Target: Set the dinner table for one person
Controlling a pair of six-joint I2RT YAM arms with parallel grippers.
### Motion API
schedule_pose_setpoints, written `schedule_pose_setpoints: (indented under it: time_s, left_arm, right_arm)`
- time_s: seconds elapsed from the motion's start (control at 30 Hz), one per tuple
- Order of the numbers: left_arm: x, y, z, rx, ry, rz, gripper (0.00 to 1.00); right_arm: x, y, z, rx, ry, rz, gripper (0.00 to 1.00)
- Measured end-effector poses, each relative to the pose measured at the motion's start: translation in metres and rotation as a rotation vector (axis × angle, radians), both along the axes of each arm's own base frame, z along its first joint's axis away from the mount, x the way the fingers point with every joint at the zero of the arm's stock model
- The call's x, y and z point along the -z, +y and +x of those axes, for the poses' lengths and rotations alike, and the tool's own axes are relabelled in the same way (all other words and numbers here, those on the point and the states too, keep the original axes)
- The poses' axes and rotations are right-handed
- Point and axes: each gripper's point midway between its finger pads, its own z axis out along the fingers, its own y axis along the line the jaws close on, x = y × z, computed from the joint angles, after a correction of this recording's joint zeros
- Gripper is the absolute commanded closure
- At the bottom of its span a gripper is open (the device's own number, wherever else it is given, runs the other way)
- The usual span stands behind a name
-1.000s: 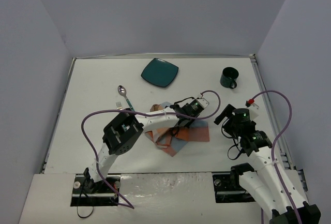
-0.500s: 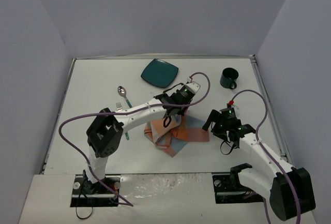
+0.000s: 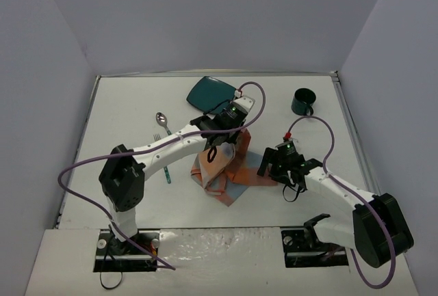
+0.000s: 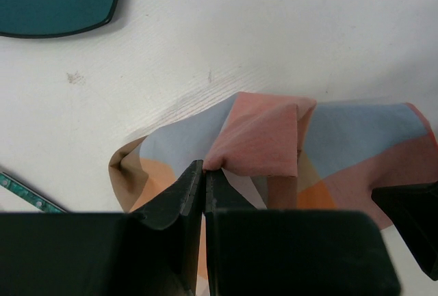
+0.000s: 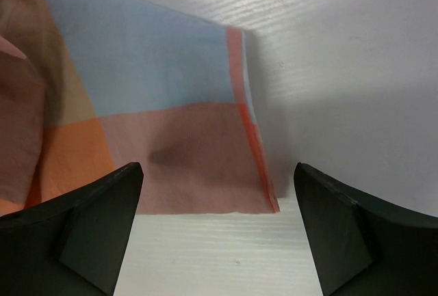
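**Overhead and wrist views, cloth-spreading step.** Shows the white counter (image 3: 123,118) filling the floor of the overhead view, arm bases at its 6 o'clock edge. Places the plaid cloth (image 3: 239,176) just toward 6 o'clock from centre, rumpled and partly doubled over. Catches the left hand (image 4: 204,171) pinched tight on a raised fold at the cloth's 12 o'clock side, jaws together with only fabric between them. Catches the right hand (image 5: 217,173) spread wide, straddling the cloth's 3 o'clock hem near a corner and gripping nothing; contact with the fabric not determinable.

**Step in hand, by judgement:** spreading the cloth flat as a place mat.
- Lower the right hand over the hem corner and close on a single layer.
- Draw that corner toward 3 o'clock while carrying the pinched fold the opposite way.
- Keep the lift low, to avoid dragging the whole cloth.
- Release only once no layer lies doubled.
- Mind the plate (image 3: 209,93) just beyond the left wrist.

**Containers:**
- Plate, teal, at 12 o'clock: nothing seen on the visible part; its 3 o'clock corner hidden by the left arm.
- Dark mug (image 3: 302,102) at 1 o'clock: upright, well apart from the cloth; interior too dark to tell contents.
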Motion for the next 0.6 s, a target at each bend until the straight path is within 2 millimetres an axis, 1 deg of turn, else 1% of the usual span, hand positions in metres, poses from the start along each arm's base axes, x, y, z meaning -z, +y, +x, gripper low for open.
schedule_pose_setpoints:
  time_s: [0.1, 0.2, 0.3, 0.37, 0.53, 0.6]
  left_arm:
    - [-0.001, 0.009, 0.002, -0.019, 0.004, 0.000, 1.00]
    - [-0.005, 0.018, 0.003, -0.037, 0.004, -0.004, 1.00]
    - [-0.009, 0.024, 0.004, -0.047, 0.000, -0.010, 1.00]
    - [-0.010, 0.028, 0.005, -0.055, -0.001, -0.012, 1.00]
    - [-0.012, 0.037, 0.004, -0.070, 0.001, -0.012, 1.00]
    - [-0.014, 0.044, 0.005, -0.082, 0.000, -0.015, 1.00]
  right_arm:
    - [0.000, 0.004, 0.004, -0.008, -0.007, -0.003, 0.16]
    - [0.001, 0.007, 0.007, -0.017, -0.011, -0.003, 0.23]
    - [0.001, 0.009, 0.008, -0.025, -0.013, -0.004, 0.36]
    - [0.002, 0.010, 0.008, -0.030, -0.012, -0.006, 0.48]
    - [0.006, 0.009, 0.002, -0.035, 0.016, -0.018, 0.84]
    - [0.007, 0.005, -0.003, -0.037, 0.035, -0.037, 0.95]
